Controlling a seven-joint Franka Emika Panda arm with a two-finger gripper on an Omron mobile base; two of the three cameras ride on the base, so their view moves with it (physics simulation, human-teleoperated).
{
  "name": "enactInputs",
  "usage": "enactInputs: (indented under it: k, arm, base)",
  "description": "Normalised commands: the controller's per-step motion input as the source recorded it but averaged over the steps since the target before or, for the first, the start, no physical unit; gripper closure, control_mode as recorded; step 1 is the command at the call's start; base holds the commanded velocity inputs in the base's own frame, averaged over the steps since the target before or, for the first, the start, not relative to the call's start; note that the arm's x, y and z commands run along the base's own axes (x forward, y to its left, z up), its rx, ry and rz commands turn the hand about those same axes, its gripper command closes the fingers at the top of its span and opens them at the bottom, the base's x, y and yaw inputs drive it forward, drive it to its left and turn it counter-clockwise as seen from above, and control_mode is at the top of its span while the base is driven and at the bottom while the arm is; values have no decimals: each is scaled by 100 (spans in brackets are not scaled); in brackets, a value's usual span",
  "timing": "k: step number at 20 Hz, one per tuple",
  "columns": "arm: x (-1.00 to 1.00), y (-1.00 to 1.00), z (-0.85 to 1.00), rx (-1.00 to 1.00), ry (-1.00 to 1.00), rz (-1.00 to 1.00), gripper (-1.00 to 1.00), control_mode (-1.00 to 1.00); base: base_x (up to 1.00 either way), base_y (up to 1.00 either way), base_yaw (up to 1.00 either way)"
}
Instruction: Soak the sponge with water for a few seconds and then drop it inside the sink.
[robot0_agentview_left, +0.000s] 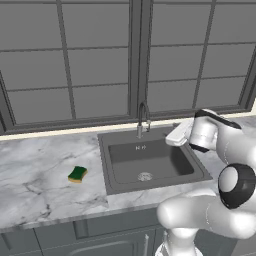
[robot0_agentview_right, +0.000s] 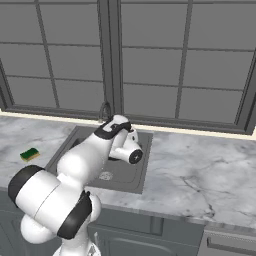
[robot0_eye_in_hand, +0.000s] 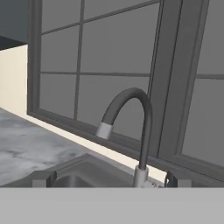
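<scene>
Left base view: small green-and-yellow rectangular sponge (robot0_agentview_left: 77, 174) lies on grey marble counter (robot0_agentview_left: 40, 175), well left of dark grey recessed sink (robot0_agentview_left: 112, 177); white arm's hand at sink's right rim

Right base view: sponge (robot0_agentview_right: 30, 154) left of sink (robot0_agentview_right: 141, 170)

Hand view: gripper (robot0_eye_in_hand: 105, 180) tips spread, holding nothing, facing curved dark faucet (robot0_eye_in_hand: 142, 118)

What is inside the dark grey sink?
Inside the dark grey rectangular sink basin sits a round metal drain. No water stream shows. The white robot arm covers the basin's right edge. The green-and-yellow sponge lies outside on the marble counter.
</scene>
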Motion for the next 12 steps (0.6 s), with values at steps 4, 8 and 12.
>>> enactInputs:
  k: [4,8,12]
  arm:
    - [25,0,0,0,0,0,-100,-100]
    - [23,0,0,0,0,0,-100,-100]
    - [10,0,0,0,0,0,-100,-100]
  base:
    - [0,0,0]
    - [0,0,0]
    - [0,0,0]
